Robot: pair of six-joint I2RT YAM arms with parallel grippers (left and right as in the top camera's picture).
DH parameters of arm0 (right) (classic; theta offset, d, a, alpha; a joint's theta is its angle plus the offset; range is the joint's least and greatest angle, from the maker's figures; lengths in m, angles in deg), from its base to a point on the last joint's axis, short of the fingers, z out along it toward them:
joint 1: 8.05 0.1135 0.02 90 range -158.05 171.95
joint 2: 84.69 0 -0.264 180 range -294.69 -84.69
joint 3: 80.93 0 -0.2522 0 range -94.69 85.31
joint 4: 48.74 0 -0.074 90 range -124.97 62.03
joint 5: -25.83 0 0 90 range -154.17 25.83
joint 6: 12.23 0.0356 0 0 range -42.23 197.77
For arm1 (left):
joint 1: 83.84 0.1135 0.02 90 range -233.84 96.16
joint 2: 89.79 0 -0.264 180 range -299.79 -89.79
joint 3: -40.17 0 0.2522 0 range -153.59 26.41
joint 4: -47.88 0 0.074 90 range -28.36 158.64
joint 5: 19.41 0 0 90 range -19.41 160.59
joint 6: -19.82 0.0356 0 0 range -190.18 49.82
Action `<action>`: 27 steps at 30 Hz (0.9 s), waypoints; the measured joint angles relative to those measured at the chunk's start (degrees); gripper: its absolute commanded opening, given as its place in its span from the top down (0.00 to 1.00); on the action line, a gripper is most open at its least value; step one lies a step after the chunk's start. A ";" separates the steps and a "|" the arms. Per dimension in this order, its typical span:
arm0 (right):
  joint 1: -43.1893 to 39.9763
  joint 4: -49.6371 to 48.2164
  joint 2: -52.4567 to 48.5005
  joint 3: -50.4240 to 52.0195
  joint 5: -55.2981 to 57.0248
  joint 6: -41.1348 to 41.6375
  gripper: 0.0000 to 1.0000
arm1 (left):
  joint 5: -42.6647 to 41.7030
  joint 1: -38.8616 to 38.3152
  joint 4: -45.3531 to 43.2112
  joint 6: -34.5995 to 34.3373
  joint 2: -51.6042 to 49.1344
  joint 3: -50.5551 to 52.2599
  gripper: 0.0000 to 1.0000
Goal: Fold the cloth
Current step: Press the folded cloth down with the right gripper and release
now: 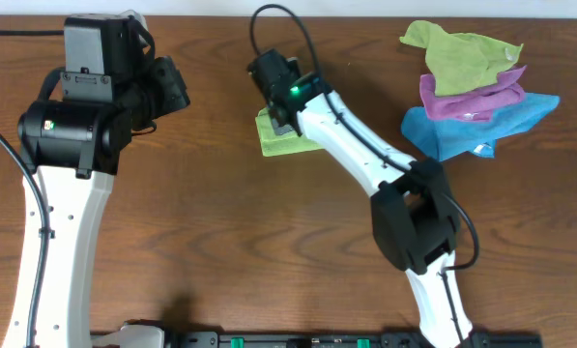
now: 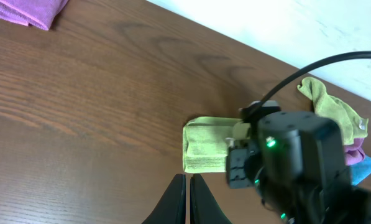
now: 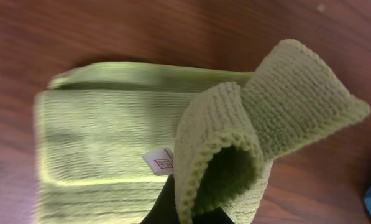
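So, overhead first: the cloth [image 1: 286, 143] sits in the upper middle of the frame on the wooden surface [image 1: 220, 242], folded down to a small rectangle. The right gripper [image 1: 278, 118] is right on top of it. The left gripper [image 1: 175, 87] is way off in the upper left, well apart from it. A pile of other cloths [image 1: 472, 87] sits in the upper right, not touching ours.

Left wrist view: the left gripper's fingers poke in at the bottom centre, pretty much pressed together with nothing between them. The cloth is just above them in the frame, partly hidden by the right arm's wrist. A purple cloth [image 2: 30, 9] peeks in at the top left.

Right wrist view is the good one. The cloth fills the frame, with flat layers on the left, a white tag [image 3: 159, 162] near the middle, and one edge standing up in a floppy loop on the right. The right gripper looks clamped on that raised edge at the bottom of the frame, though the cloth hides most of the fingers.

Handling-wise, I'd guess it's light, soft and totally limp, grippy rather than slippery, and there's nothing to break. It'll sag wherever it isn't held, so pinch a corner or the hemmed edge and catch every layer.
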 measured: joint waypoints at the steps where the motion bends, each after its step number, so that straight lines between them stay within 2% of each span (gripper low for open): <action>1: 0.59 -0.11 0.00 0.00 0.13 -0.11 0.99 | 0.00 0.00 0.00 0.00 0.00 0.00 0.94; 12: 2.40 -0.13 -2.27 0.00 -0.72 -1.95 0.99 | 0.00 0.00 -0.22 0.02 0.81 0.00 0.94; 13: 2.40 -0.17 -2.43 0.00 -1.14 -2.01 0.92 | 0.00 0.00 -0.26 0.02 0.98 0.00 0.95; 14: 2.40 -0.35 -2.43 0.00 -1.38 -1.99 0.76 | 0.00 0.00 -0.31 0.02 1.03 0.00 0.94; 15: 2.40 -0.87 -2.43 0.00 -2.51 -1.95 0.67 | 0.00 0.00 -0.44 0.02 1.03 0.00 0.94; 23: 2.47 -4.11 -2.43 -0.04 -15.19 -3.02 0.54 | 0.02 0.00 -1.27 0.02 1.03 0.00 0.94; 27: 2.29 -1.42 -2.45 -1.36 -17.79 -3.10 0.55 | 0.31 0.00 -1.33 0.02 1.03 0.00 0.94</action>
